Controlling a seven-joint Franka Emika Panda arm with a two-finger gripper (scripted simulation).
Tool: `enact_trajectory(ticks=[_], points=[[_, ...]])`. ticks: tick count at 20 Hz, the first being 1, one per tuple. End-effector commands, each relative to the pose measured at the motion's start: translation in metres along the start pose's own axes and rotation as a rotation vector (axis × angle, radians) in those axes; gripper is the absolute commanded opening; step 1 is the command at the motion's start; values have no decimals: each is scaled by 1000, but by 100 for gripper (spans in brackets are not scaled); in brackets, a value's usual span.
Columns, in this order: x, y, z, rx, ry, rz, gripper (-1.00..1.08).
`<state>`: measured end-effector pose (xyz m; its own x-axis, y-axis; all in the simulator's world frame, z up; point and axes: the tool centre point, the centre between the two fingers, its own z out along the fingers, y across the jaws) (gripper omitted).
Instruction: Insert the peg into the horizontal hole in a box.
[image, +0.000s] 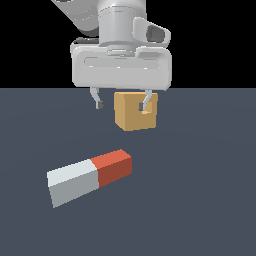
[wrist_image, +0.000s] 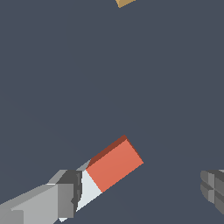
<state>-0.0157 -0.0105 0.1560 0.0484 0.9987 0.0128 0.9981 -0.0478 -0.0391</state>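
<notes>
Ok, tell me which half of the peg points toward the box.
The red-orange half of the peg; the pale grey-white half points away from the box.

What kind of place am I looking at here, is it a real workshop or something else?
Most likely a simulated test scene, not a real room: a flat, featureless dark floor under a black void, plain untextured blocks, the peg and the box, and one open robot hand above.

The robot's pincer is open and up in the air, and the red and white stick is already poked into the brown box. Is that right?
Not quite. The pincer is open and up in the air, but the peg is not in the box. The exterior view shows it lying flat on the floor, apart from the box and nearer the camera, with nothing holding it.
</notes>
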Motion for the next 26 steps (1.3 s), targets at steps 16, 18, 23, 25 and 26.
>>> enact_trajectory(ticks=[16, 18, 23, 25, 26], points=[[-29, -12, 19, -10, 1, 217, 100], [-37, -17, 25, -13, 2, 278, 100], [-58, -33, 41, -21, 3, 458, 100], [-66, -40, 48, -25, 3, 531, 100], [-69, -44, 51, -26, 3, 568, 100]])
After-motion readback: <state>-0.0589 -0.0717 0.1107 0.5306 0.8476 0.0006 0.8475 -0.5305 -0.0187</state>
